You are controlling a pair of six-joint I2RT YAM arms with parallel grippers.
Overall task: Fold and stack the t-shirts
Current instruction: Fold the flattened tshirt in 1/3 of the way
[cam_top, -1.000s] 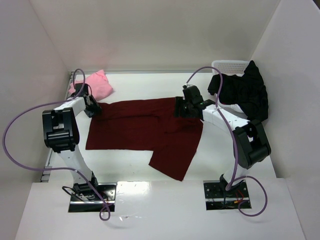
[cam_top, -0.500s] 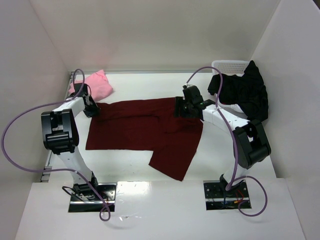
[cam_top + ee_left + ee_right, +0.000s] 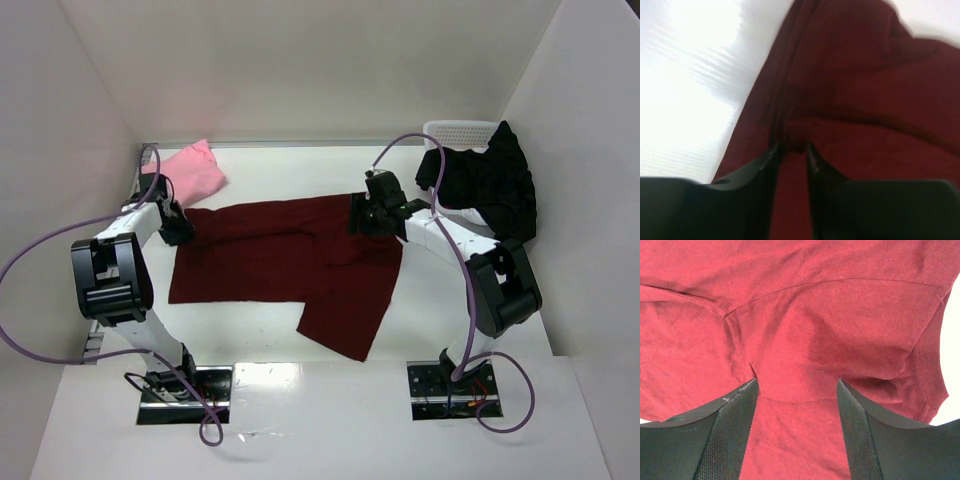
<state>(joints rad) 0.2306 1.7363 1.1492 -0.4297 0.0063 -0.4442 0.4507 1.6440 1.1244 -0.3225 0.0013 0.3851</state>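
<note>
Left wrist: L gripper (image 3: 792,146), jaws barely parted, is touching maroon t-shirt (image 3: 865,100) edge; R gripper (image 3: 796,382) (jaws spread wide) is hovering above it.

White worktop (image 3: 300,165) has a maroon tee (image 3: 280,255) spread across the middle, a pink tee (image 3: 192,170) bunched up at 10 o'clock, and a white mesh basket (image 3: 460,130) sitting at 2 o'clock.
</note>
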